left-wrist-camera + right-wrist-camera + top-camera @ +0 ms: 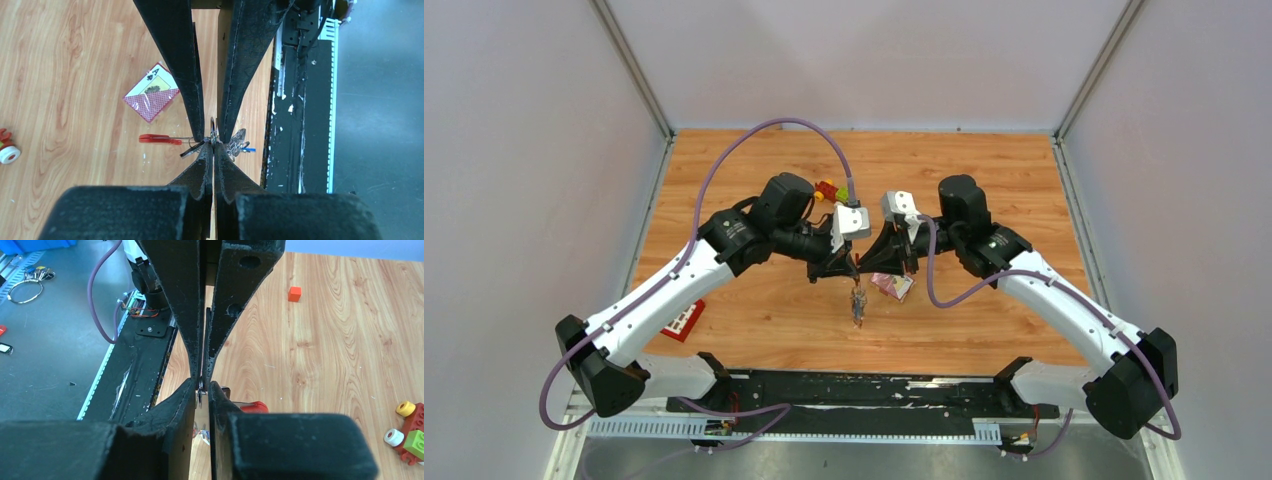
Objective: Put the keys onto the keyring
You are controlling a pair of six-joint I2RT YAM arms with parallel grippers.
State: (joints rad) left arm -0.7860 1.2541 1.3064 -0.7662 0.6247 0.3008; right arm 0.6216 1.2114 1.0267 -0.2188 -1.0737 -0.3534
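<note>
Both grippers meet tip to tip above the table's middle. My left gripper (pixel 852 263) (pixel 213 145) is shut and my right gripper (pixel 865 262) (pixel 201 385) is closing on the thin metal ring of the keyring (pixel 213 131) (pixel 200 390). The keyring is held off the table. Its red fob (pixel 159 139) (pixel 253 406) and clear grey fob (pixel 238 141) hang from it. A black-headed key (pixel 192 148) and a blue-headed key (pixel 249 149) hang at the ring. The bunch dangles below the fingertips in the top view (pixel 858 304).
A pink foil packet (pixel 893 286) lies under the right gripper. The toy car (pixel 829 190) (pixel 411 431) sits behind the grippers. A red and white object lies at front left, an orange cube (pixel 294 293) on the table. The black base rail (pixel 854 392) runs along the near edge.
</note>
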